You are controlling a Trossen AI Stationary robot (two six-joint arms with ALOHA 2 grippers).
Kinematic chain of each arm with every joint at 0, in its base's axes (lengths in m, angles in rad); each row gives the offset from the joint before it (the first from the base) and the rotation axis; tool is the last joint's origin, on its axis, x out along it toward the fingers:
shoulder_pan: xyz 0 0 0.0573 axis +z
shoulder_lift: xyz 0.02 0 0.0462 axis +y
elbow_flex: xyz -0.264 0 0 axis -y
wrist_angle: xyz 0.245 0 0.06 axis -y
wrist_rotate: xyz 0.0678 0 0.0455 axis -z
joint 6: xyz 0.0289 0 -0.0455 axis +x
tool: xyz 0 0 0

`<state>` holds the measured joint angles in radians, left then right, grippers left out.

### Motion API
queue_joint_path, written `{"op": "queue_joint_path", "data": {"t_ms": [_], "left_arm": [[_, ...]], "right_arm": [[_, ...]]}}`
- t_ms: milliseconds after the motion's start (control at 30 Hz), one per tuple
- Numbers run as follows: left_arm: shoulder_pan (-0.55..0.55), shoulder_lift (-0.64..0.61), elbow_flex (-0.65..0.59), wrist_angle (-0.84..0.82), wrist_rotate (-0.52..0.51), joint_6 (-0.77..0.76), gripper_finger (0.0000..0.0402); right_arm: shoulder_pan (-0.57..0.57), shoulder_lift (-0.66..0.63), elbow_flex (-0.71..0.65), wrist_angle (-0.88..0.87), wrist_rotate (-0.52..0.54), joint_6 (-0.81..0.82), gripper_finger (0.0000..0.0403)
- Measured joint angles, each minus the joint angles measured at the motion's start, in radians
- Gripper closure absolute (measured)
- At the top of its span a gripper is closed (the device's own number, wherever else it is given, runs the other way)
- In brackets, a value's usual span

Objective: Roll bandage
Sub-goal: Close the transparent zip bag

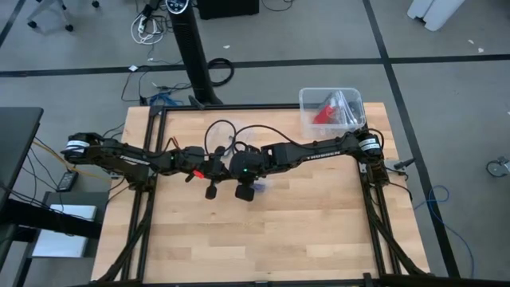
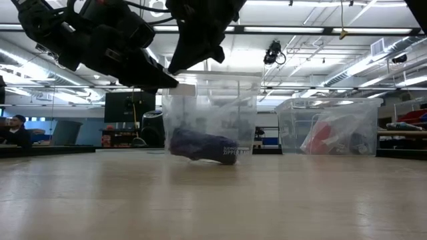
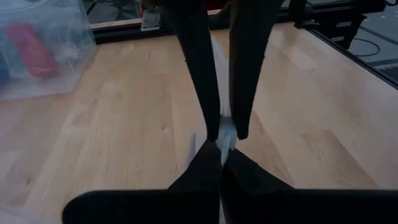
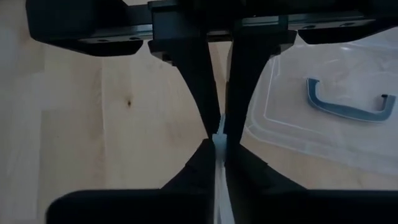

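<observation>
a clear zipper bag (image 2: 208,120) is held up above the wooden table (image 1: 319,231), over its middle, by both grippers at once. the bag's top edge is seen pinched between the closed fingers of the left gripper (image 3: 221,146), and the same thin clear edge is clamped in the closed fingers of the right gripper (image 4: 219,142). in the high view the two grippers meet just beside each other over the table's centre, the left gripper (image 1: 212,190) reaching in from the table's left edge and the right gripper (image 1: 245,191) from its right edge.

the bandage (image 2: 202,147), a dark navy-blue roll, is seen inside the hanging bag, lying at the bag's bottom, close above the table's surface; whether the bag's bottom touches the table cannot be told. a little of the blue is glimpsed under the right gripper in the high view.

a clear plastic bin (image 1: 333,109) with a red item (image 1: 325,112) in it stands at the table's far right corner. in the right wrist view a clear lid (image 4: 329,118) with a grey-blue handle (image 4: 348,102) is seen lying flat on the table.
</observation>
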<state>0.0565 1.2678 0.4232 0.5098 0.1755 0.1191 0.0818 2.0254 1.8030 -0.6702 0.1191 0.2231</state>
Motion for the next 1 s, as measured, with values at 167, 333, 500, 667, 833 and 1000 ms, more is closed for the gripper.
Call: {"op": "queue_joint_path", "data": {"t_ms": [167,333,500,667,833,1000], "left_arm": [[0.000,0.001,0.000,0.003,-0.007,-0.015,0.0402],[0.000,0.001,0.000,0.004,-0.009,-0.019,0.0402],[0.000,0.001,0.000,0.007,-0.010,-0.019,0.0402],[0.000,0.000,0.000,0.011,-0.007,-0.019,0.0402],[0.000,0.000,0.000,0.014,-0.007,-0.019,0.0402],[0.000,0.000,0.000,0.014,-0.007,-0.019,0.0402]], "right_arm": [[0.000,0.000,0.000,-0.022,0.019,-0.007,0.0392],[0.003,-0.003,0.001,-0.049,0.018,-0.006,0.0394],[0.004,-0.015,0.001,-0.103,0.028,-0.004,0.0402],[0.011,-0.016,0.038,-0.193,0.057,-0.004,0.0402],[0.030,-0.016,0.081,-0.225,0.074,-0.018,0.0398],[0.044,-0.016,0.110,-0.220,0.103,-0.042,0.0353]]}}
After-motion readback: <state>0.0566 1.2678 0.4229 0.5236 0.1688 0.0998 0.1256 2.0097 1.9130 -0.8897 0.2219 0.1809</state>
